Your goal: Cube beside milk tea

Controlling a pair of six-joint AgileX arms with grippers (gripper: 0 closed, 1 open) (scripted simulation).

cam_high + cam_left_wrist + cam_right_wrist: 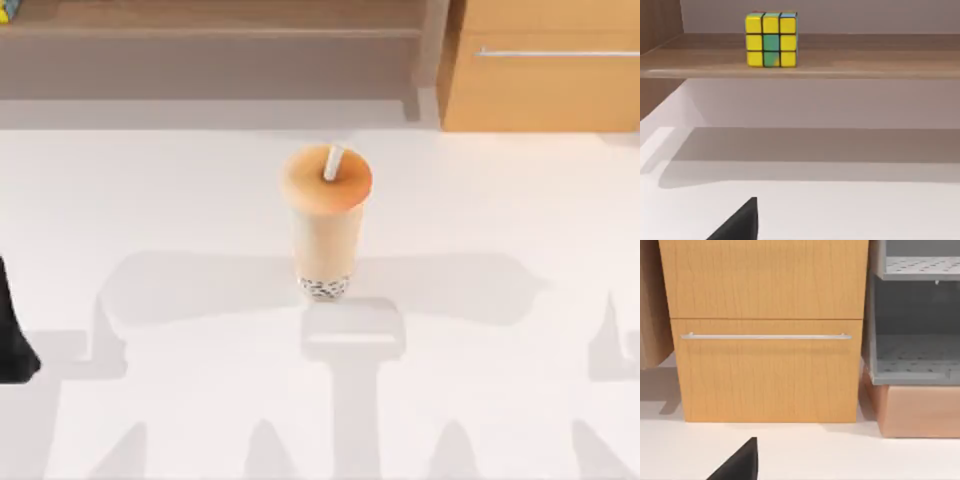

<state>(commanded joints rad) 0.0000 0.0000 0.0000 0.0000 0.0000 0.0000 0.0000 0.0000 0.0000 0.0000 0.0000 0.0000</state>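
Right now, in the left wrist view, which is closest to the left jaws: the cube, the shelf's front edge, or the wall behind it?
1. Shelf edge: in front, closest to the left jaws.
2. Cube: sitting on the shelf, back from that edge.
3. Wall: behind the cube, at the shelf's back.

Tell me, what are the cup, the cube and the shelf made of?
The milk tea cup looks like clear smooth plastic, since the beige drink and dark pearls show through; its orange-tan lid looks matte. The cube seems hard plastic: flat bright squares on a dark grid. The shelf it sits on looks like wood, with brown grain lines, though it may be veneer.
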